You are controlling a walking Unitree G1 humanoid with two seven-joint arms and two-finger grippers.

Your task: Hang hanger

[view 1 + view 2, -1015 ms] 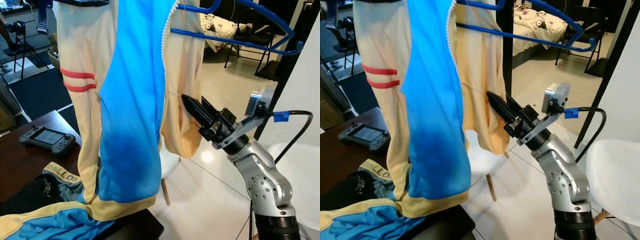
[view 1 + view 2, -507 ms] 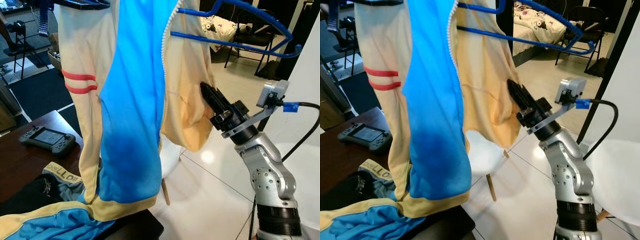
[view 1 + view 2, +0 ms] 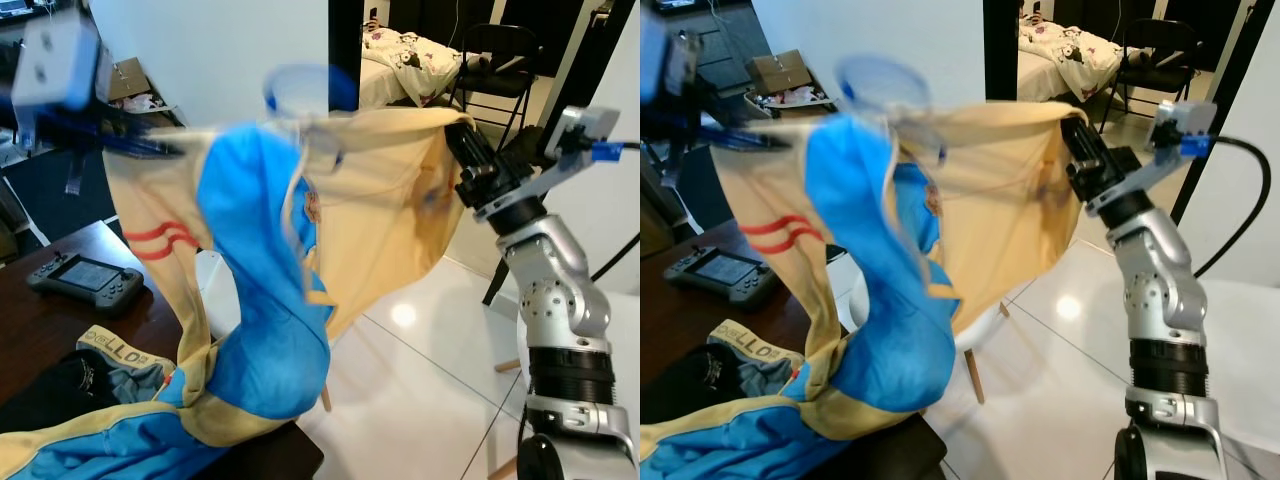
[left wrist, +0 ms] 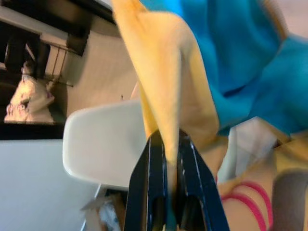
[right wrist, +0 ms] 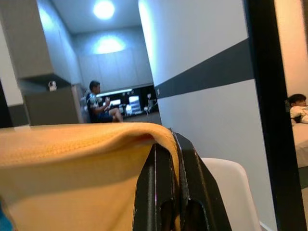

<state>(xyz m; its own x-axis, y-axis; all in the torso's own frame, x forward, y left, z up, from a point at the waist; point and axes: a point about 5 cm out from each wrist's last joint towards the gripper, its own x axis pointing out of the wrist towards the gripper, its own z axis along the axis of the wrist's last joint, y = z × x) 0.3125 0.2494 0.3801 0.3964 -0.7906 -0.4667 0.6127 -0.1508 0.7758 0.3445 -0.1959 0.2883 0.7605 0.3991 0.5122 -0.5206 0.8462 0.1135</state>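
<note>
**Soft jacket stretched between two hands**

Left eye view: the yellow-and-blue jacket (image 3: 300,230) hung spread above the dark table (image 3: 40,320), its lower part heaped on the table's near edge. The right hand (image 3: 462,150) was clamped on the jacket's upper corner, away from the table. A blurred blue shape above the collar may have been the hanger; I could not tell.

Right eye view: a game controller (image 3: 715,272) lay on the table behind the jacket, and a white chair (image 3: 970,325) stood just beyond the table.

Left wrist view: the left hand (image 4: 166,144) was pressed together on a yellow fold.

Right wrist view: the right hand's fingers (image 5: 156,168) pinched the thick yellow hem.

The cloth looked light, limp and slippery; it would sag wherever unsupported, so seams and hems seemed the surest holds.
</note>
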